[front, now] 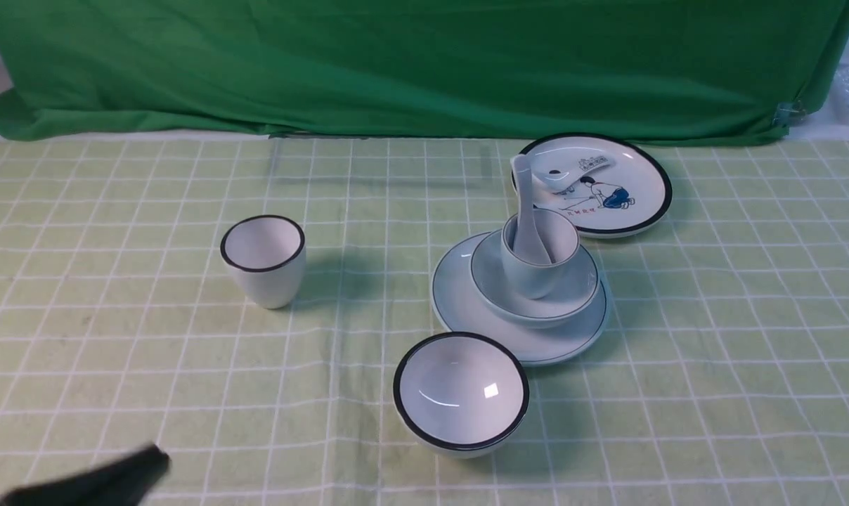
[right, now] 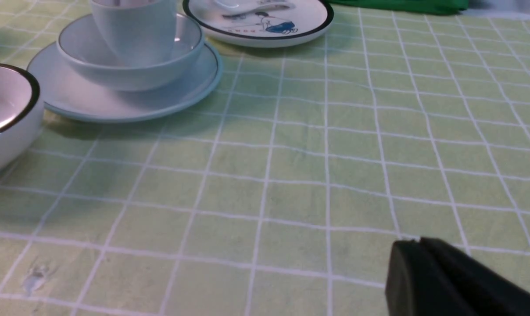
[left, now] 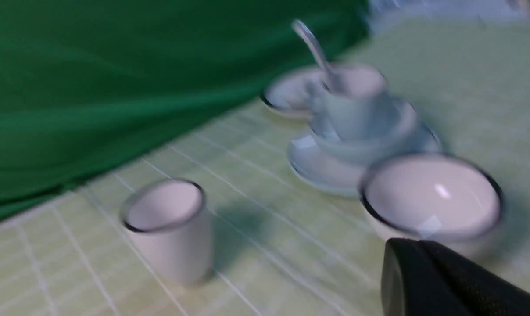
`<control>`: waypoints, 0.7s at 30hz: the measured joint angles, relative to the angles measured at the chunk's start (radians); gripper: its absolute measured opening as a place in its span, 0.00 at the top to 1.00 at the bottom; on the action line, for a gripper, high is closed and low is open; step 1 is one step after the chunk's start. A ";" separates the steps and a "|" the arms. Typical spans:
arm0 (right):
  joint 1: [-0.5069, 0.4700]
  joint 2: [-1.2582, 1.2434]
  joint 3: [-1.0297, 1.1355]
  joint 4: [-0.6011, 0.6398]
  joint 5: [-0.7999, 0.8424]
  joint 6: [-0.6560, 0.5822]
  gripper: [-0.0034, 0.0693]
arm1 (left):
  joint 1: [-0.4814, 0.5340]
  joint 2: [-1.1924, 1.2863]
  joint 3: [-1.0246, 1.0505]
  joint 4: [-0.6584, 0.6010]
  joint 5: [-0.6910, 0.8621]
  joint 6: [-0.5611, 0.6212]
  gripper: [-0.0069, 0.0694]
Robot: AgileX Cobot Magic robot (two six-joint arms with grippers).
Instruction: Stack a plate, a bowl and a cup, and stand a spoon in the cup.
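On the counter [front: 115, 337], covered with a pale green checked cloth, the plate [front: 467, 309] lies flat to the right of centre, with the bowl [front: 579, 288] sitting inside it and the cup [front: 537, 270] standing upright in the bowl. The spoon [front: 526, 211] stands in the cup with its scoop down inside and its handle leaning up and away toward the back. Just behind this stack, close to its far right edge, lies a black-rimmed white plate with a cartoon figure [front: 642, 176], and a second white spoon [front: 568, 172] rests on it. A deeper white bowl with a thick black rim [front: 461, 393] stands in front of the stack, very near the plate's front edge; whether they touch cannot be told. A taller white cup with a black rim [front: 264, 260] stands alone, well apart to the left. A green curtain [front: 396, 63] hangs along the back. The left tool [left: 423, 263] shows as a dark blurred shape at the front left corner in the front view, its tips pressed together on nothing. The right tool [right: 418, 272] appears only in its own wrist view, low over bare cloth, also pressed together and empty.
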State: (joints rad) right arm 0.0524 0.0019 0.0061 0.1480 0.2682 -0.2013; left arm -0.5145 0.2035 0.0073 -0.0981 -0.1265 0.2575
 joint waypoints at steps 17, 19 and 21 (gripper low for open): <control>0.000 -0.001 0.001 0.000 -0.006 0.000 0.87 | 0.538 -0.204 0.000 -0.043 0.350 -0.211 0.90; 0.000 -0.001 0.001 0.000 -0.006 0.000 0.87 | 0.538 -0.205 0.000 -0.043 0.350 -0.213 0.90; 0.000 -0.001 0.001 0.000 -0.006 0.000 0.87 | 0.538 -0.205 0.000 -0.043 0.350 -0.213 0.90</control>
State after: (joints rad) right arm 0.0524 0.0008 0.0070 0.1480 0.2620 -0.2013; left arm 0.0235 -0.0013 0.0073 -0.1413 0.2235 0.0447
